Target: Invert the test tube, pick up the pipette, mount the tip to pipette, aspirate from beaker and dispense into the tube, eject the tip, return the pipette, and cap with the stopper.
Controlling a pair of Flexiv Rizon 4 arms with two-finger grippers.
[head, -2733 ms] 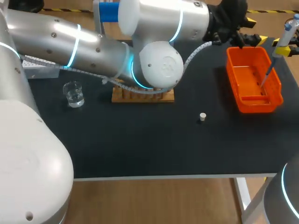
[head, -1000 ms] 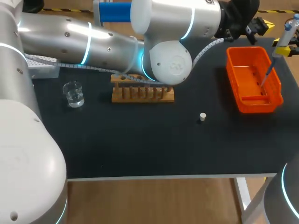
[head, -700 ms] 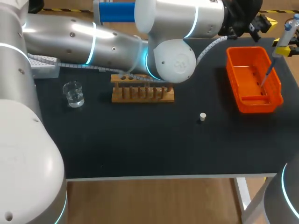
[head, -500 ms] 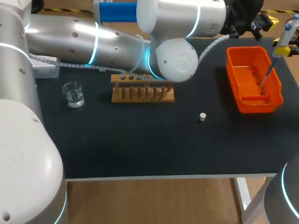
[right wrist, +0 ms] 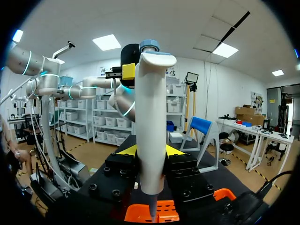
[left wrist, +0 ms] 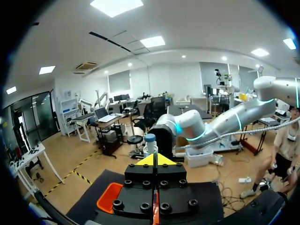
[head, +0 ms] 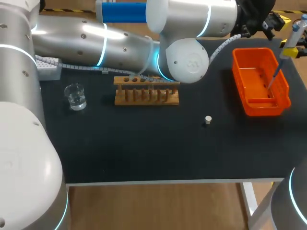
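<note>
My right gripper (head: 290, 51) is shut on a white pipette (head: 296, 29) at the table's far right. The pipette's thin tip (head: 272, 79) hangs down into an orange bin (head: 283, 103). In the right wrist view the pipette (right wrist: 150, 126) stands upright between the fingers of the right gripper (right wrist: 150, 151). My left arm stretches across the back of the table, and its left gripper (head: 272, 20) is shut and empty beside the pipette's top. The left gripper (left wrist: 153, 160) faces the pipette's blue-and-white head (left wrist: 150, 143). A white stopper (head: 207, 120) lies mid-table. A glass beaker (head: 75, 96) stands at the left.
A wooden tube rack (head: 146, 92) stands between the beaker and the stopper. A white tip box (head: 48, 67) sits at the back left, partly under my left arm. The orange bin (right wrist: 171, 216) lies below the right gripper.
My left arm has swung to the right and toward the back, bringing its gripper close to the pipette's top and uncovering the rack. The right arm and pipette have not moved.
</note>
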